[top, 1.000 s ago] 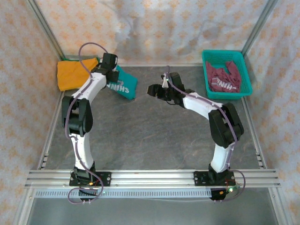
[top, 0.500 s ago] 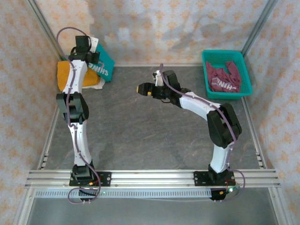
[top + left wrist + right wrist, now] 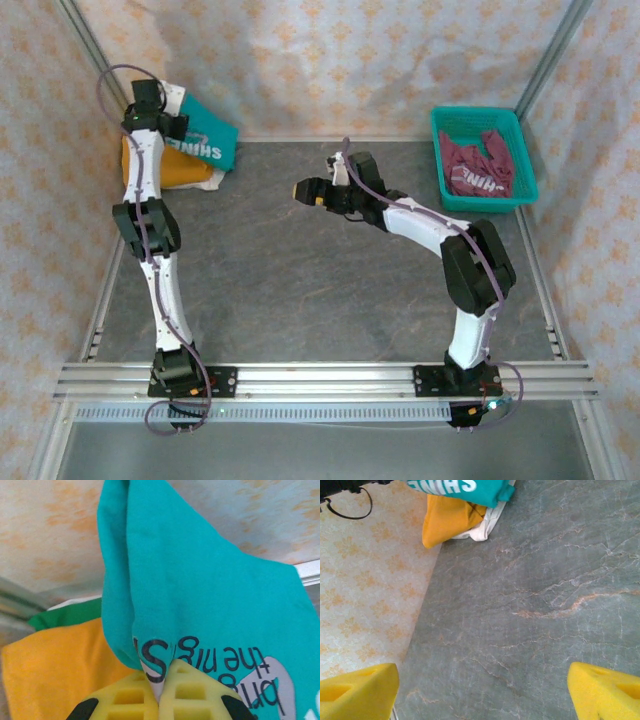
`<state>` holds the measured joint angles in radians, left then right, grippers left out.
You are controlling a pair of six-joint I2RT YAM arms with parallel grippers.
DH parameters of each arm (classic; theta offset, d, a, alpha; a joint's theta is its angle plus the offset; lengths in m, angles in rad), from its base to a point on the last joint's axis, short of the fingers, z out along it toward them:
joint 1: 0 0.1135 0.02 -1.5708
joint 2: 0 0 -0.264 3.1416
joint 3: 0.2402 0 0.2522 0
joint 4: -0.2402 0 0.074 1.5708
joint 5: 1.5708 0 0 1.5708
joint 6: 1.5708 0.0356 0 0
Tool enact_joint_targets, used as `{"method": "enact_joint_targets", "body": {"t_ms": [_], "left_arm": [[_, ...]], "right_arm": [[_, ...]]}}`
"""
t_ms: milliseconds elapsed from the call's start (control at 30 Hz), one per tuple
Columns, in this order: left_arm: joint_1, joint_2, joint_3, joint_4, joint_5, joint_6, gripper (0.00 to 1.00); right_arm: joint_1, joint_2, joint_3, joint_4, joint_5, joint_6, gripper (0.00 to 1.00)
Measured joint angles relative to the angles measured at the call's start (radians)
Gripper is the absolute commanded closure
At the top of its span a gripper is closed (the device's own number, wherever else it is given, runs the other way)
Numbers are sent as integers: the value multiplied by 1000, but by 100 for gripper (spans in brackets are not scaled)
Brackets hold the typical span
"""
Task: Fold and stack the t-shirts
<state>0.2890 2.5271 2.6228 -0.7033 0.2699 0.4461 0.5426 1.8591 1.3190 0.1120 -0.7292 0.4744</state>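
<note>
Left gripper [image 3: 161, 685] is swinging its clamped teal shirt [image 3: 200, 580] farther over the orange shirt [image 3: 55, 680], probably lowering next, right gripper [image 3: 480, 690] idling open.

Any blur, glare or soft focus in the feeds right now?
Top external: even, diffuse light, sharp, no glare on the table. Left wrist: the teal t-shirt is close to the lens, yet its lettering reads crisply; the left hand is cropped by the bottom edge. Right wrist: table veining is sharp; the right hand is cropped at the bottom corners.

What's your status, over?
Left gripper shut on teal shirt, above orange shirt. Right gripper open, empty. Maroon shirt in basket. Nothing blocking.
</note>
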Motion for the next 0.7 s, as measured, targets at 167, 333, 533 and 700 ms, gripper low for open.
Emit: {"method": "enact_joint_targets", "body": {"t_ms": [167,333,533,700], "left_arm": [[55,0,0,0,11,0,100],[74,2,0,3,-29,-11,55],[87,2,-3,27,-152,-129,26],[114,-148,-281,122,-182,-299,21]], "right_arm": [[0,0,-5,0,3,5,12],[0,0,-5,0,7,4,12],[0,0,-5,-13,19,-3,12],[0,-16,-18,-27,92,-35,10]]}}
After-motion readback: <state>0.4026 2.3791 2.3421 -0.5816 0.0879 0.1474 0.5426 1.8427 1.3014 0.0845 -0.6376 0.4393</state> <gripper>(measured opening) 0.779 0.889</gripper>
